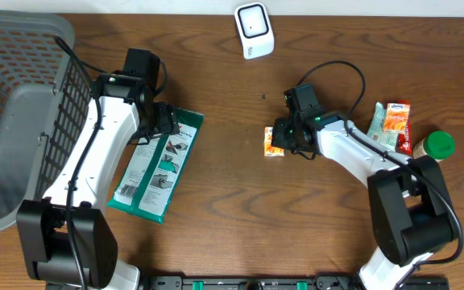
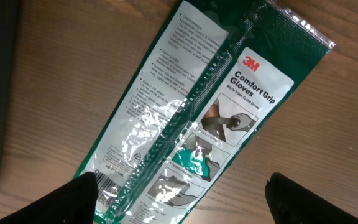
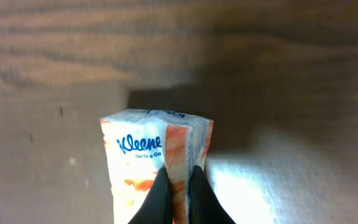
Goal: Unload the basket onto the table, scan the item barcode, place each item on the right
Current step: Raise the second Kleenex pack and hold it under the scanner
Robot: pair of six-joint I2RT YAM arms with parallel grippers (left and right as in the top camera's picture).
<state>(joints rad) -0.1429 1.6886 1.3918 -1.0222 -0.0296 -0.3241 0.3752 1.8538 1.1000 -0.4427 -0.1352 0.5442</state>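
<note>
- Slippage is the main risk: the small white-and-orange soft-wrapped Kleenex tissue pack (image 3: 157,162) sits near the middle of the brown wooden table (image 1: 216,209). It is pinched only along a narrow edge, so the slick film could slide free on a lift.
- The right gripper (image 3: 179,176) is closed tight on that edge, its jaws nearly meeting. That suggests it holds mostly wrapper, and the pack may swing or twist under it.
- I cannot tell where the barcode is. If it faces the table or lies under the fingers (image 3: 162,186), the reader will not see it.
- The white rounded barcode scanner (image 1: 254,31) stands well apart at the far edge. A tilted or swinging pack may be presented at a bad angle, or may knock the scanner.
- The left gripper (image 2: 191,208) hangs wide open with nothing in it, just above the green 3M gloves packet (image 2: 191,118). A drop onto that glossy film could shift the packet towards the grey mesh basket (image 1: 22,48).
</note>
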